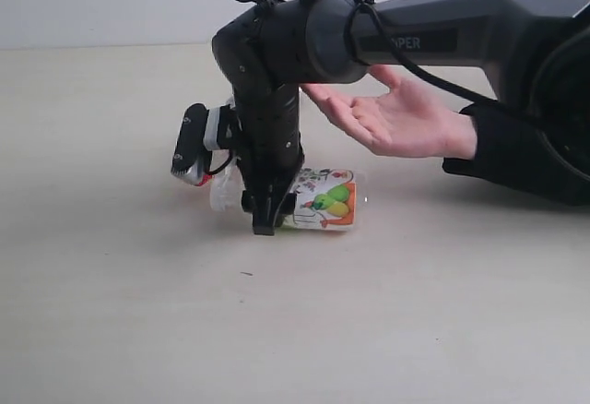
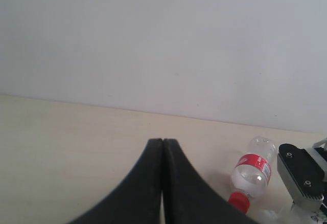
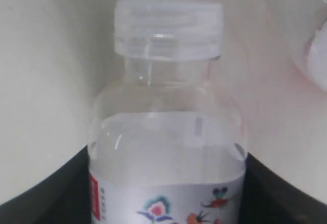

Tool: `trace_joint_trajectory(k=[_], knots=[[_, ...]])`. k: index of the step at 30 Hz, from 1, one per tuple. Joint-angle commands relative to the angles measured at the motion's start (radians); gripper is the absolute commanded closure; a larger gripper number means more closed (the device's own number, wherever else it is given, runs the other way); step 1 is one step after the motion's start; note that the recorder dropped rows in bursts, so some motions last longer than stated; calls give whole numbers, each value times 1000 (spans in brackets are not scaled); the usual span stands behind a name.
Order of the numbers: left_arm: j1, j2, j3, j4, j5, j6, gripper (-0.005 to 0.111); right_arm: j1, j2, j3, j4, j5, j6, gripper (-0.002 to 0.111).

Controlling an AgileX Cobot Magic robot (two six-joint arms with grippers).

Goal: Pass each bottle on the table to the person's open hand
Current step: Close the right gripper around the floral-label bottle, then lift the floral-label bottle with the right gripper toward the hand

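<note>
Bottle (image 3: 166,147) clear plastic, ribbed cap, illustrated label | right fingers (image 3: 56,203) clamp its sides | left fingers (image 2: 143,188) black, pressed together

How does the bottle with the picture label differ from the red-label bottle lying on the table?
The picture-label bottle has a white label with colourful drawings; the red-label bottle has a red band. The picture-label bottle's cap is clear, while the red-label bottle's cap is red. The picture-label bottle sits between the fingers of the right gripper; the red-label bottle lies free, with nothing holding it. Both are clear plastic and lie on their sides.
</note>
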Motion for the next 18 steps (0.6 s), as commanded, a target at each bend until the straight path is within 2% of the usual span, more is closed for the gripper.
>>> trace_joint_trajectory(k=[1, 2, 7, 18], knots=[[4, -7, -1, 2, 2, 4, 107, -1, -23, -6, 171, 5, 4, 102], [4, -7, -1, 2, 2, 4, 107, 2, -29, -6, 202, 5, 4, 108], [4, -7, -1, 2, 2, 4, 107, 30, -78, -6, 213, 36, 14, 108], [4, -7, -1, 2, 2, 4, 107, 107, -274, -6, 197, 137, 340, 108]])
